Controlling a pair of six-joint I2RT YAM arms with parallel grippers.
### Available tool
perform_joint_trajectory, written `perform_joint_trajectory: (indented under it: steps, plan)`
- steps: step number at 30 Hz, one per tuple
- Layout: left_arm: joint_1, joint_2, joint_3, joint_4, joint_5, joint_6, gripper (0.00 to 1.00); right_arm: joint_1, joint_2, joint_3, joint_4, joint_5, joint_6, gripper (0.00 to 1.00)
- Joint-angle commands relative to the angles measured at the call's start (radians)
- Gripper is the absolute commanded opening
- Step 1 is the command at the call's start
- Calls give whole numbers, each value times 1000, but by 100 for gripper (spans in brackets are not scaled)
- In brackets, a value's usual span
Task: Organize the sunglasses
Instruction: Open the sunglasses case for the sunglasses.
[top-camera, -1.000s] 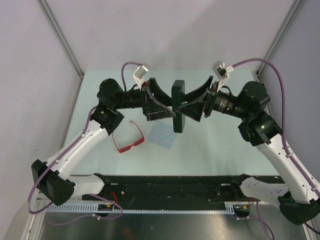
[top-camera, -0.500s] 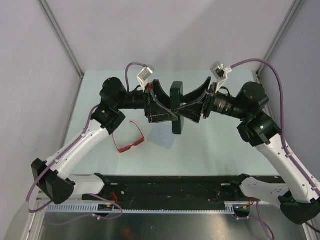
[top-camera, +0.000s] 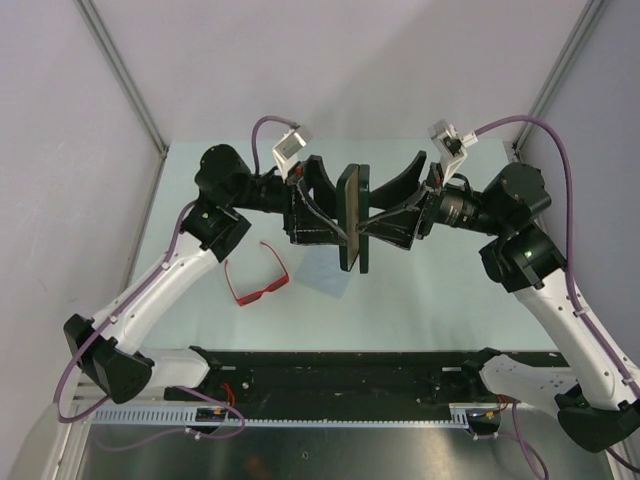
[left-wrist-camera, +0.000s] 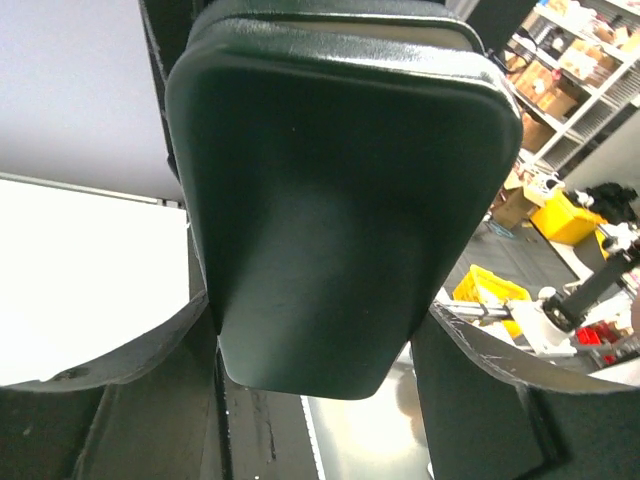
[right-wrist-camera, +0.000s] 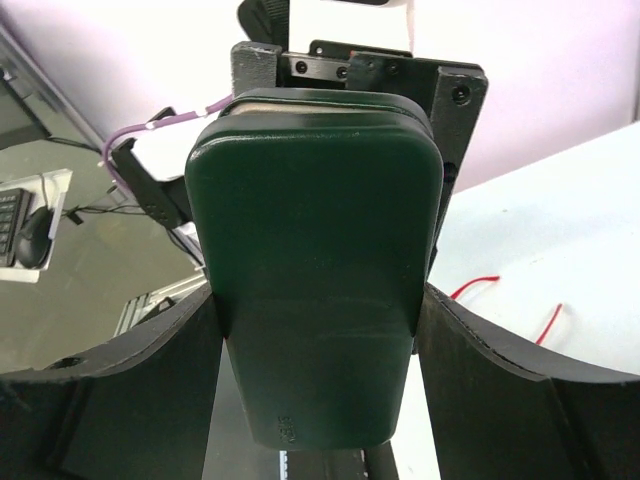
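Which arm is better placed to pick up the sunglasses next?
Left, probably: the sunglasses lie on the table beside its forearm; the right gripper sits beyond the case. The left gripper must release the case first.

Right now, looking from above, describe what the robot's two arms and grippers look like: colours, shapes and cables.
The left arm and right arm have white shells with black joints and bases. A purple cable runs along each, ending at a small white box by the wrist. The left gripper and right gripper are black, with broad curved fingers.
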Motion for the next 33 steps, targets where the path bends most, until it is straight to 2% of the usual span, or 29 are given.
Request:
perform_joint_trajectory:
  steps: [1,11,26,33]
  plan:
    - [-5,-14,90,92,128,-4,0,-11,-28,17,47,-128,10,0]
    - [9,-42,125,106,297,105,0,-10,-43,17,112,-240,46,0]
    - [24,-66,140,104,498,249,1,27,-72,17,141,-294,56,0]
    - [41,-34,159,106,518,252,1,35,-88,17,129,-303,51,0]
